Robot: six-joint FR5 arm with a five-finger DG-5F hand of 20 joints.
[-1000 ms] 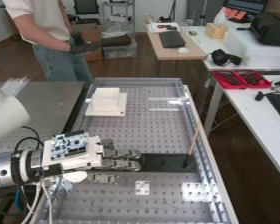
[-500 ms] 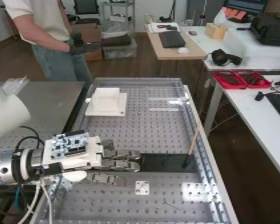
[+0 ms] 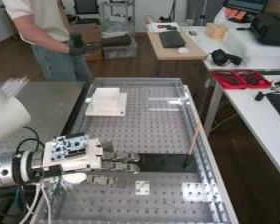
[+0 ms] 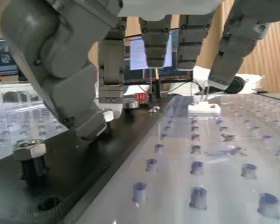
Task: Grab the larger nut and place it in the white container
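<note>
The hand is over the black plate's left end in the high view, its fingers extended and fairly straight. From the wrist, the hand shows its thumb and fingers spread apart with nothing gripped. A metallic hex nut sits on a short black post of the black plate. Farther along the plate, another metallic nut stands beyond the thumb tip, partly hidden by the fingers. Which nut is larger I cannot tell. The white container stands on the perforated bench, farther from the near end than the hand.
An orange-brown stick leans at the black plate's right end. A small white block with holes lies nearer than the plate. The perforated bench has raised side rails. Red trays are on the side table.
The hand has moved very slightly down. Its fingers keep nearly the same pose, and the container is where it was.
</note>
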